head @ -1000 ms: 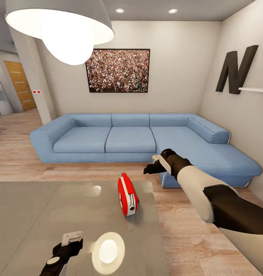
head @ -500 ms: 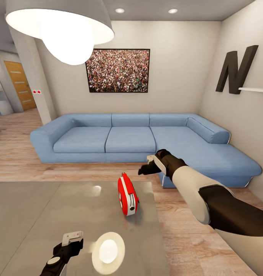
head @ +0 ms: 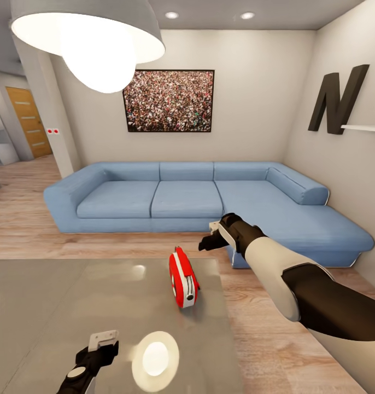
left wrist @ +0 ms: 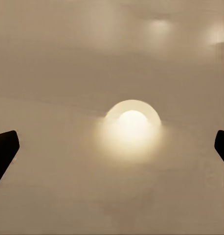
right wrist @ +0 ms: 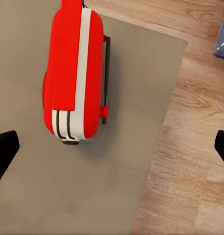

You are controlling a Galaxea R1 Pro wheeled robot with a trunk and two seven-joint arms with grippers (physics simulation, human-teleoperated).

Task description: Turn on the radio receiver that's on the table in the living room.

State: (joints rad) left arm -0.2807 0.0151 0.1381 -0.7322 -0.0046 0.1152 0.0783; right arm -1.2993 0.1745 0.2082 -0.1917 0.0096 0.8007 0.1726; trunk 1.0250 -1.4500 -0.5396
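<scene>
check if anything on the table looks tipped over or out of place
Nothing stands out. The radio receiver stands upright near the far right edge of the table, and the open right hand hangs above the table beside it, not touching.

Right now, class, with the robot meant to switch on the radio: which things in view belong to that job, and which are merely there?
Belongs to the job:
radio receiver
table
right gripper, fingers apart above the radio

Merely there:
blue sofa
crowd picture
pendant lamp
wall letter N
left gripper

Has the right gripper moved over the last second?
Yes. The right gripper has shifted leftward and slightly down against the blue sofa, nearer the red radio, and hangs above the table's far corner.
</scene>
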